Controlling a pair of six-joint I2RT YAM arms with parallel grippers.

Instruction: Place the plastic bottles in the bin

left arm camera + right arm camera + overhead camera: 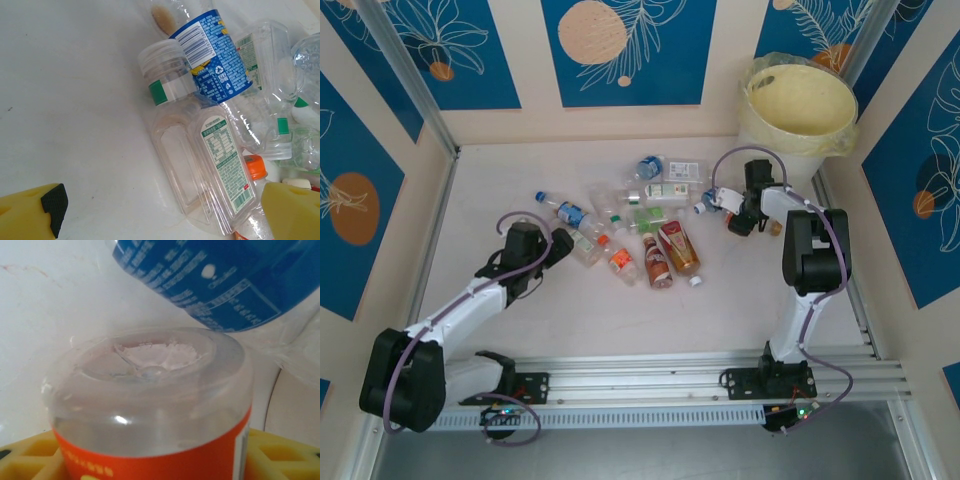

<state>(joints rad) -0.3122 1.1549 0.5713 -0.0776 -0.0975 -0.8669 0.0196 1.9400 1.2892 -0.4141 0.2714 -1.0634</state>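
Observation:
Several plastic bottles (pixel 640 230) lie in a loose pile mid-table. The bin (pixel 800 105), a cream-yellow bucket with a clear liner, stands in the far right corner. My left gripper (pixel 560 245) sits at the pile's left edge, open (pixel 170 215). A clear flat-sided bottle with a green and white label (pixel 200 170) lies between its yellow fingers (pixel 292 210), and a blue-labelled bottle (pixel 212 55) lies just beyond. My right gripper (pixel 738 220) is right of the pile, below the bin. It is shut (pixel 155 460) on an orange-labelled bottle (pixel 150 405), whose clear base faces the camera.
A blue-labelled bottle (pixel 225 280) lies just past the held one. Patterned walls close in the table on three sides, and a metal post (pixel 410 80) stands at the back left. An aluminium rail (pixel 700 375) runs along the near edge by the arm bases.

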